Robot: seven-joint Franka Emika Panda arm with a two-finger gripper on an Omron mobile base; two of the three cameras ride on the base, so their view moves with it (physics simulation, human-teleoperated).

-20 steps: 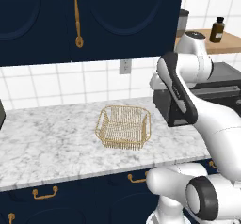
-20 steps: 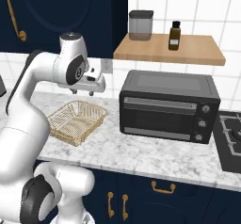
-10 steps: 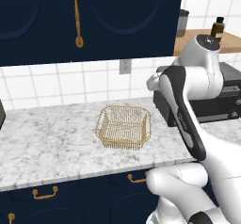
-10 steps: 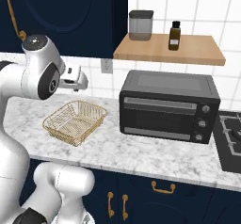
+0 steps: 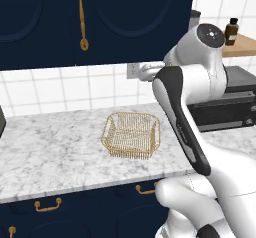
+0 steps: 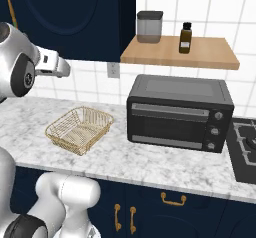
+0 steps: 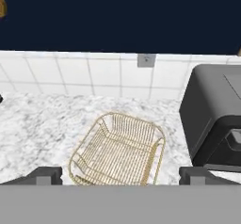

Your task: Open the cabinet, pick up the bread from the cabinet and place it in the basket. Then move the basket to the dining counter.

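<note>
The navy cabinet hangs over the worktop with its doors shut and a brass handle on the right door. It hides the bread. An empty golden wire basket sits on the marble worktop, also seen from the right. My gripper hovers above the near rim of the basket, facing the tiled wall. Its jaws stand wide open with nothing between them. The dining counter is out of view.
A black toaster oven stands just right of the basket. Above it a wooden shelf carries a grey canister and a brown bottle. A stove lies at the far right. Brass-handled drawers run below.
The arm has swung left and risen, carrying the hand from beside the toaster oven to above the basket. The basket and the cabinet doors have not moved.
</note>
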